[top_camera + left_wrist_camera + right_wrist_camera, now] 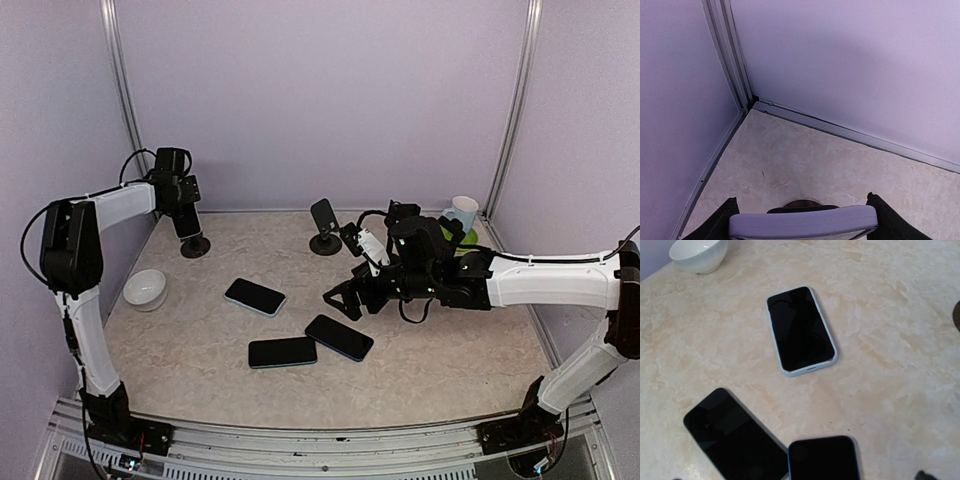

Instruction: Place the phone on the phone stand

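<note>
Your left gripper point(178, 193) is at the far left corner of the table point(450, 360), and the placing step is in hand there. Its jaws are closed on the pale-cased phone point(802, 222): in the left wrist view one finger point(889, 222) stands at each end of the phone's upper edge. The phone is upright, directly above the dark round foot of the left stand point(195, 246). Whether its lower edge already sits in the cradle, you cannot tell from these views.

I judge that the next move is small and slow. Bring the phone down until the stand carries it, then open the jaws only a little and lift straight up. A sideways pull can tip the phone, or the stand with it.

Your right gripper point(347, 299) hovers over the middle of the table, with jaws that look wide and hold nothing. Only a dark tip shows at the bottom edge of its wrist view. Under it three phones lie flat: the white-cased phone point(800, 330) apart from the others, and the big dark phone point(735, 435) just beside the blue-edged phone point(824, 457). The middle stand point(326, 244) at the back is empty, but I think you should keep the right arm quiet until the left one is free
</note>
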{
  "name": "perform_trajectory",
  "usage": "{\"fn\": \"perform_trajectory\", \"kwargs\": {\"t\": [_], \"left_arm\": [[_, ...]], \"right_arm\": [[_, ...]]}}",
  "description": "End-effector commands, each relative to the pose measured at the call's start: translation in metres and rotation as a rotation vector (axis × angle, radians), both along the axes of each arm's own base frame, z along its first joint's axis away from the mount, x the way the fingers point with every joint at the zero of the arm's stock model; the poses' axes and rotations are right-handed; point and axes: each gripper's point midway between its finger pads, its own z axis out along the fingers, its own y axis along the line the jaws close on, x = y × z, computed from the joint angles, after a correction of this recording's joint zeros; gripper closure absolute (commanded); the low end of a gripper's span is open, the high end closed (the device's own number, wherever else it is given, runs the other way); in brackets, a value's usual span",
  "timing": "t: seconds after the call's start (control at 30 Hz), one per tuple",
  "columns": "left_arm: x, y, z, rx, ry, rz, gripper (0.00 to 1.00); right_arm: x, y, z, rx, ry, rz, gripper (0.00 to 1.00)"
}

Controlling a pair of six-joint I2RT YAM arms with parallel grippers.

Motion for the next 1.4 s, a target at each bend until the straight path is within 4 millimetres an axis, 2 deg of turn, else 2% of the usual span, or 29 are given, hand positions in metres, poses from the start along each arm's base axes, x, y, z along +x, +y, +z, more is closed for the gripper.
{"fn": "perform_trajectory", "kwargs": {"t": [0.0,0.13,0.63,0.77,0.93,1.37], "left_arm": [[0.005,0.003,0.029,-0.021,-0.084,0.01,0.59],[0.003,0.005,0.03,-0.019,-0.083,0.022,0.59],[0.009,0.003,0.012,-0.023,-0.045,0.027,0.58],[0.01,0.003,0.015,-0.034,-0.055,0.023,0.58],[0.014,0.001,0.014,-0.035,-0.046,0.017,0.54],[0.017,0.005,-0.005,-0.02,-0.008,0.034,0.47]], "right_arm": [[0.005,0.003,0.006,0.007,0.0,-0.001,0.0],[0.006,0.005,0.008,0.006,-0.003,0.003,0.0],[0.008,0.008,0.007,-0.004,-0.003,0.007,0.0],[0.009,0.009,0.007,-0.009,-0.002,0.009,0.0],[0.01,0.006,0.009,-0.012,-0.012,-0.004,0.0],[0.01,0.004,0.005,-0.016,-0.01,-0.01,0.0]]}}
